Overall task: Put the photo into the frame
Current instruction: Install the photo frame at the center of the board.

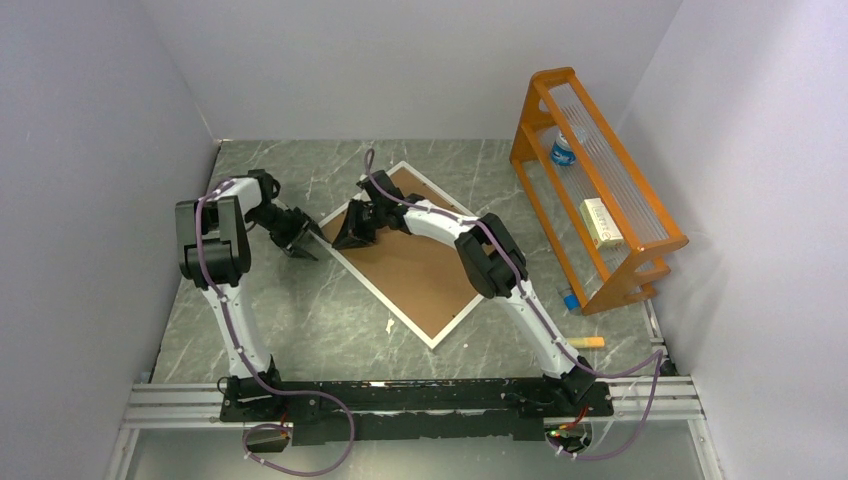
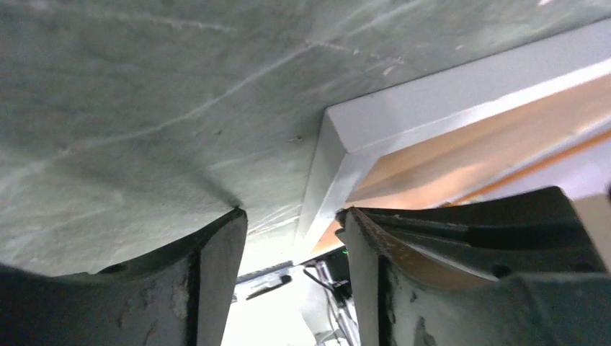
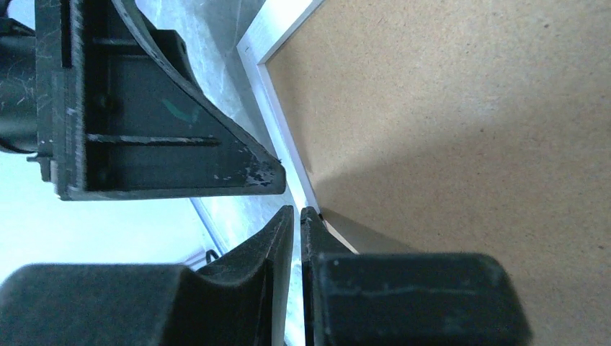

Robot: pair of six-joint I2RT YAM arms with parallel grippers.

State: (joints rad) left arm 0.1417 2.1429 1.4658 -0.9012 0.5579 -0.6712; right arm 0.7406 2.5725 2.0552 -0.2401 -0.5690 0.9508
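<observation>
Top external shows backing board (image 1: pixel 420 265) closing the frame (image 3: pixel 270 108) (photo unseen, maybe inside); left gripper (image 2: pixel 292 220) released beside its corner, right gripper (image 3: pixel 297 210) shut at its rim.

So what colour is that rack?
The rack is orange, clearest in the top external view.

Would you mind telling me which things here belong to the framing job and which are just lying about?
Job: frame, back up with brown backing board; left tool, open beside its corner; right tool, shut at its rim; photo not seen.
Lying about: orange rack, bottle, box.
</observation>
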